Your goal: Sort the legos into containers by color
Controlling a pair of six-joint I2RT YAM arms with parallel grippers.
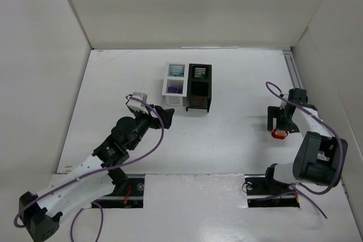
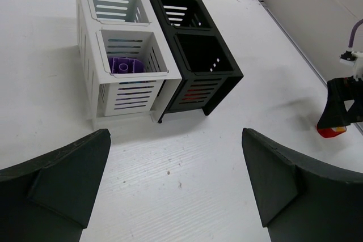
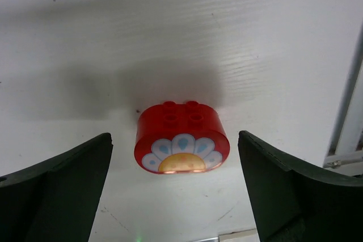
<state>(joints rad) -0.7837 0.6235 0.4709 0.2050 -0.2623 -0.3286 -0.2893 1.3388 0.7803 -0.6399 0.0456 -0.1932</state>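
A red rounded lego (image 3: 181, 136) with a flower print on its side lies on the table between my right gripper's open fingers, untouched; it also shows in the top view (image 1: 278, 134) and the left wrist view (image 2: 332, 131). My right gripper (image 1: 279, 123) hangs just over it. The white container (image 1: 174, 85) holds a purple lego (image 2: 125, 66) in its near compartment and a teal one (image 1: 177, 74) in the far one. The black container (image 1: 199, 86) stands beside it, with a green lego (image 1: 199, 75) in the far compartment and something red (image 1: 197, 101) showing through the near slats. My left gripper (image 1: 160, 116) is open and empty, just short of the containers.
White walls (image 1: 187, 4) enclose the table on three sides. A metal rail (image 1: 294, 75) runs along the right edge. Purple cables (image 1: 156, 140) loop from both arms.
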